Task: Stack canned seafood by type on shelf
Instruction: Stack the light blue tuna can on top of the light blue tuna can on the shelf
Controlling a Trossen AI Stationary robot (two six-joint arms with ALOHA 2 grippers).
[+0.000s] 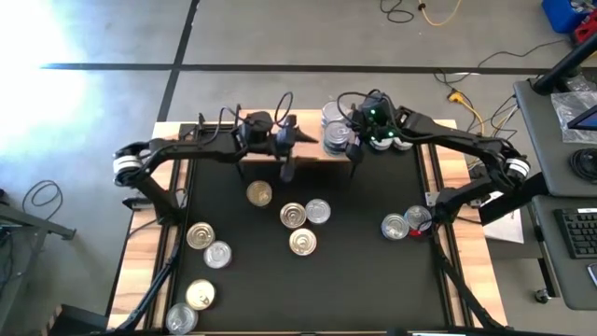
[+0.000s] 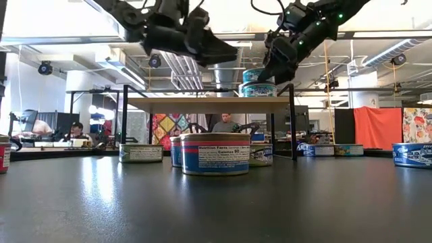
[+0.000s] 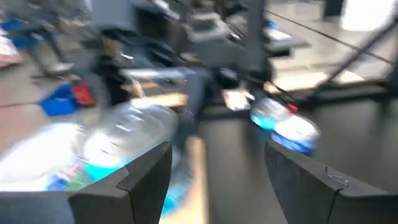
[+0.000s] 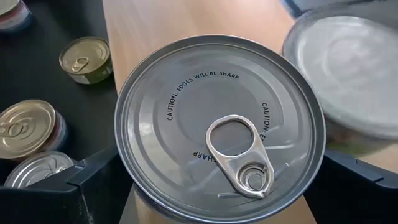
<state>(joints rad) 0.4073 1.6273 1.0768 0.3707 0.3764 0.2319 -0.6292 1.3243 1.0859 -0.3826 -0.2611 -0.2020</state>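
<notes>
The shelf (image 1: 312,151) is a light-wood board on dark legs at the table's far edge (image 2: 202,103). At the shelf's right end, my right gripper (image 4: 214,180) is shut on a silver-lidded can (image 4: 217,124), next to another silver can (image 4: 348,74). Silver cans show at that end (image 1: 336,119) and stacked (image 2: 258,88). My left gripper (image 3: 217,180) is open and empty, above the shelf's middle (image 2: 219,50). Loose gold-lidded (image 1: 259,193) and silver-lidded cans (image 1: 318,211) stand on the black table. My right gripper pinches the can between its two fingers by opposite sides of its round wall, just under the rim (image 4: 119,171). The fingers come slanting down from the table's near right. The can is level, its pull-tab lid up. Whether it rests on anything below, I cannot tell.
Several cans stand in the table's near left (image 1: 200,235) and middle (image 1: 302,242), and two at the right (image 1: 395,226). In the low view a can (image 2: 214,154) stands in front of the shelf. More cans stand just right of the shelf (image 1: 401,142). People sit in the room behind.
</notes>
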